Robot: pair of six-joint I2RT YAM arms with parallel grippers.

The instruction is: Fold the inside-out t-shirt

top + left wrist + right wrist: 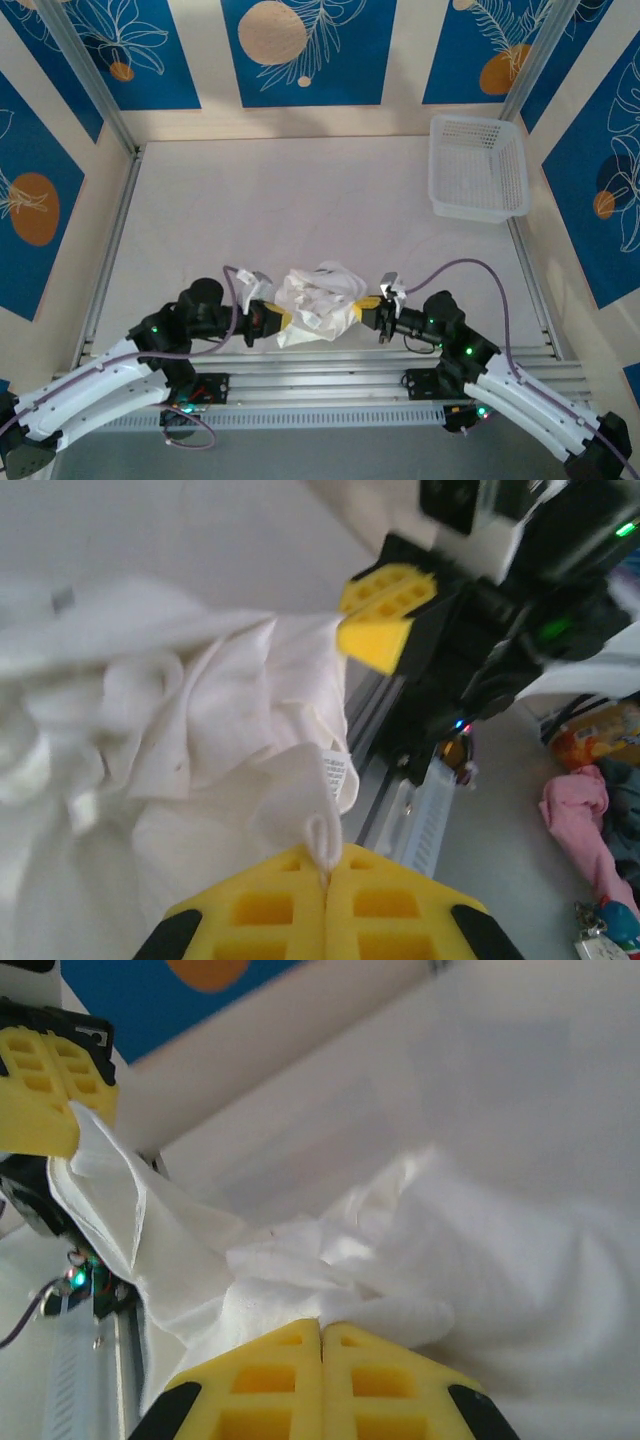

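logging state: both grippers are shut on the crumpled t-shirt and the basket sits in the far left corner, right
The basket sits in the far right corner, as the top external view shows. The left gripper and right gripper are shut on the t-shirt.

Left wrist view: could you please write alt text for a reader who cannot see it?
The left gripper, yellow fingers shut, pinches a fold of the crumpled white t-shirt at the bottom of the frame. Across the bunched fabric, the right gripper clamps another edge of the shirt, with the pale table behind.
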